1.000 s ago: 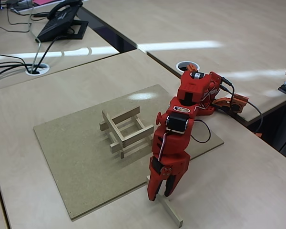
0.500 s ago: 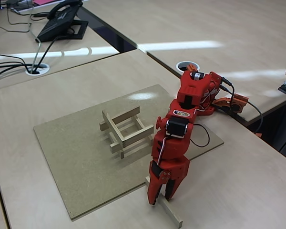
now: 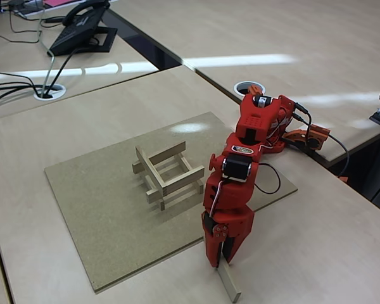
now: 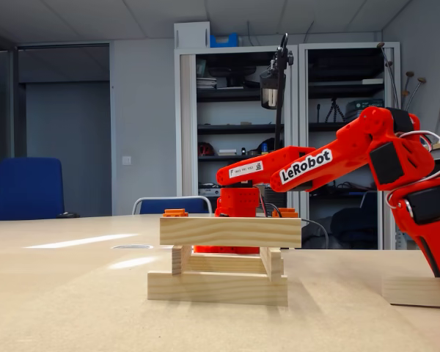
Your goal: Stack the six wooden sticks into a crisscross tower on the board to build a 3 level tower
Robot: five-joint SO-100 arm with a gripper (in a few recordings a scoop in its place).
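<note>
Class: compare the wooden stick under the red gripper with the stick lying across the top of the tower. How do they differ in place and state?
The stick at the gripper lies flat on the desk, off the board; the top stick rests raised on the tower. The gripper is down on the first; the top stick is untouched. Both are pale, slim, rectangular-section bars.

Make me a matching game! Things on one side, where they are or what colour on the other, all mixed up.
Things:
1. claw
2. tower
3. phone
4. loose stick

Descriptions:
A. black, on the far desk
B. red, closed down on the last stick
C. standing on the brown board
D. lying on the pale table, off the board

Pairs: 1-B, 2-C, 3-A, 4-D
</note>
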